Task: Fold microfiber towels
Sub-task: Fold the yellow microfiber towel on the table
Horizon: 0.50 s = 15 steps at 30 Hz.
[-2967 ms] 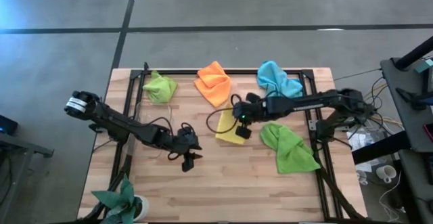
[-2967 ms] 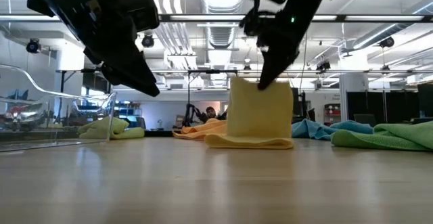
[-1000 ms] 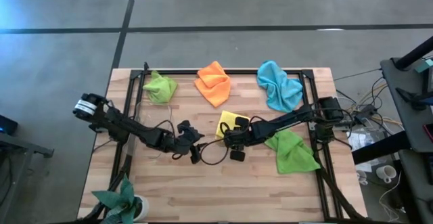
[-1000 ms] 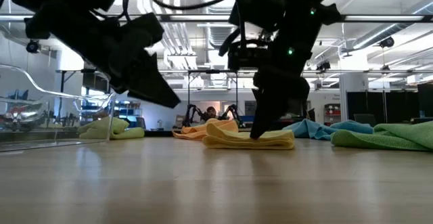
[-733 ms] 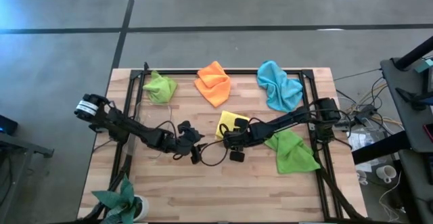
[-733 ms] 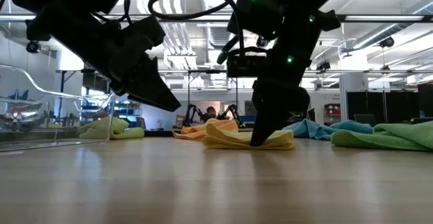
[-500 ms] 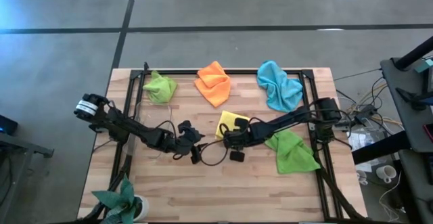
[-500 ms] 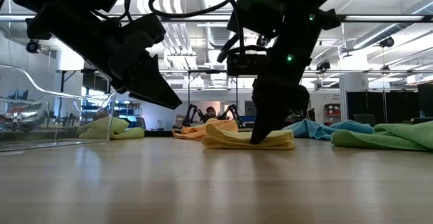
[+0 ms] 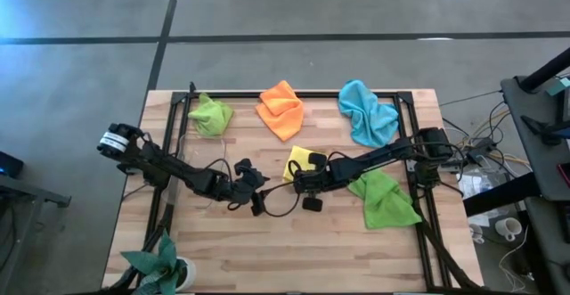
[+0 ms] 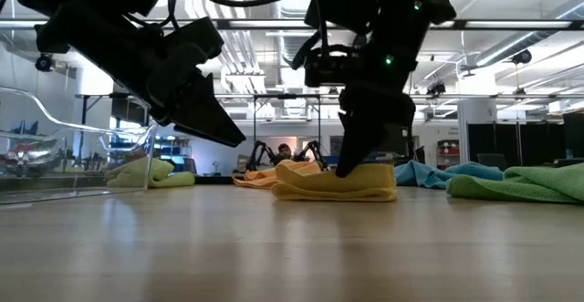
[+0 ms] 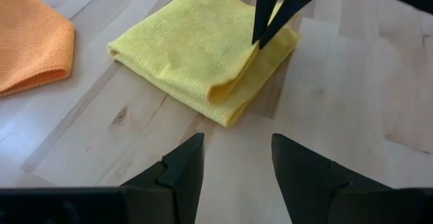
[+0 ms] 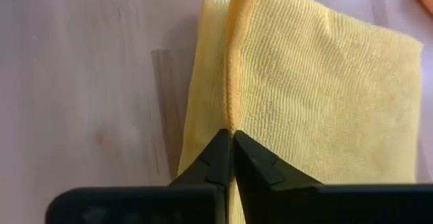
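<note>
Claw pinches yellow towel's edge mid-fold

Yellow towel (image 9: pixel 303 164) lies near the middle of the wooden surface (image 9: pixel 294 250), already doubled over, its layers stacked and slightly offset along one side. The right claw (image 12: pixel 232 158) is clenched on the upper layer's hemmed edge, fingertips pressed together with the cloth seam caught between them; from the low view the towel's near side looks flat on the wood under that grip. The left claw (image 11: pixel 233 158) hangs just beside the towel with its fingers apart, grasping nothing.

The other four towels wait unfolded: lime green (image 9: pixel 210 115) toward the far left corner, orange (image 9: pixel 282 108) beside it, light blue (image 9: pixel 367 112) at the far right, and darker green (image 9: pixel 383 197) on the right, close by the right arm. A potted plant (image 9: pixel 160 264) stands at the near left corner.

To my eye the step in hand is another fold of the yellow towel. Doing it well means carrying the pinched edge up and across in a low arc, so the lower layers are not dragged along the wood. It should land square on the opposite edge before release. Whether the pinch holds only the top layer is hard to tell; if it has taken two, the fold will bunch. The idle left claw is well placed to press the far side down as an anchor.
</note>
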Available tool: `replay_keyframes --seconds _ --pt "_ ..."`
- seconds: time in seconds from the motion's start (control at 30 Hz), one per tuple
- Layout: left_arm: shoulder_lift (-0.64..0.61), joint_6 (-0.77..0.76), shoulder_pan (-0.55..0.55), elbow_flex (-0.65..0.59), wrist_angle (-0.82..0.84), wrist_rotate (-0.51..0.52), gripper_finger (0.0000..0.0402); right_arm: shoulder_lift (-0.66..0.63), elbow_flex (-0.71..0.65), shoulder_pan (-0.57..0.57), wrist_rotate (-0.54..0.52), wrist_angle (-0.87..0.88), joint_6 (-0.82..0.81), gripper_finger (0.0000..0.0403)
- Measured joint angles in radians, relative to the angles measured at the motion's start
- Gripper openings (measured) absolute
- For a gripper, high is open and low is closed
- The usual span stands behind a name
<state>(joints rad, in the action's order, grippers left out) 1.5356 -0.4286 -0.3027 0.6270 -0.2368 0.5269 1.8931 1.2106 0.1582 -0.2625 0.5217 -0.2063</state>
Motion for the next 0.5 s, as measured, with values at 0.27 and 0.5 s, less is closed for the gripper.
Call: replay_keyframes --seconds 0.27,0.5 --pt "-0.001 0.0 0.0 0.0 0.0 0.0 0.0157 0.0 0.019 0.02 0.068 0.003 0.02 0.0009" --pt "-0.001 0.021 0.001 0.0 -0.009 -0.041 0.0157 0.005 0.002 0.021 0.214 -0.015 0.043 0.0026"
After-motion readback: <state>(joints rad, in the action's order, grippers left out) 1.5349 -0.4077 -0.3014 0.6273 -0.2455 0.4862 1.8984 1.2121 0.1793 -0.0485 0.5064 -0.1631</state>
